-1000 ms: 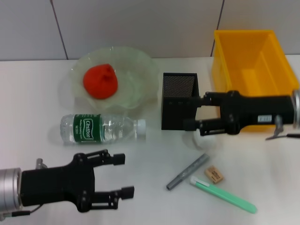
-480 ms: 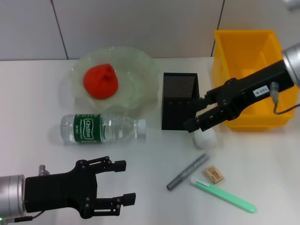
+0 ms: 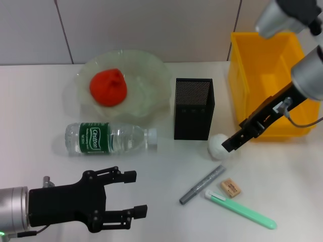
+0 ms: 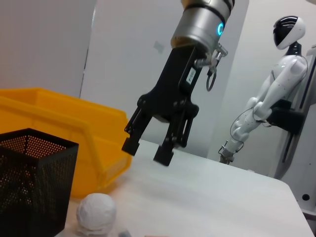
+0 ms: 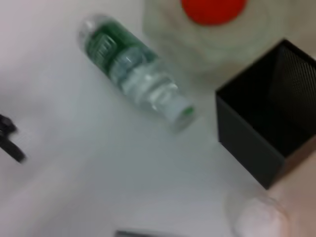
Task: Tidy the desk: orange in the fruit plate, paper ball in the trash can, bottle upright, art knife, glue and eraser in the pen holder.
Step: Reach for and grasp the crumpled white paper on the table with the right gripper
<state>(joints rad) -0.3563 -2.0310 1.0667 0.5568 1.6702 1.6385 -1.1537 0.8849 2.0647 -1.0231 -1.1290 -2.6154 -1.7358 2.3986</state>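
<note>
The orange (image 3: 107, 86) lies in the fruit plate (image 3: 151, 68). On its side in front of the plate is the bottle (image 3: 108, 137), cap toward the pen holder (image 3: 193, 108). The paper ball (image 3: 220, 145) sits at the holder's front right corner. My right gripper (image 3: 233, 142) slants down from above the trash can (image 3: 267, 60), its tips just right of the ball. In the left wrist view this right gripper (image 4: 146, 152) is open above the table, beyond the paper ball (image 4: 96, 213). The art knife (image 3: 203, 184), eraser (image 3: 230, 187) and glue (image 3: 242, 210) lie near the front. My left gripper (image 3: 133, 194) hangs open at the front left.
The trash can stands at the back right, right of the pen holder (image 4: 29, 182). A white humanoid figure (image 4: 266, 103) stands off the table behind. The right wrist view shows the bottle (image 5: 133, 79), pen holder (image 5: 266, 128) and paper ball (image 5: 256, 217) below.
My right gripper has lowered and swung from lying level beside the pen holder to slanting steeply down, uncovering the paper ball. The left gripper has hardly moved.
</note>
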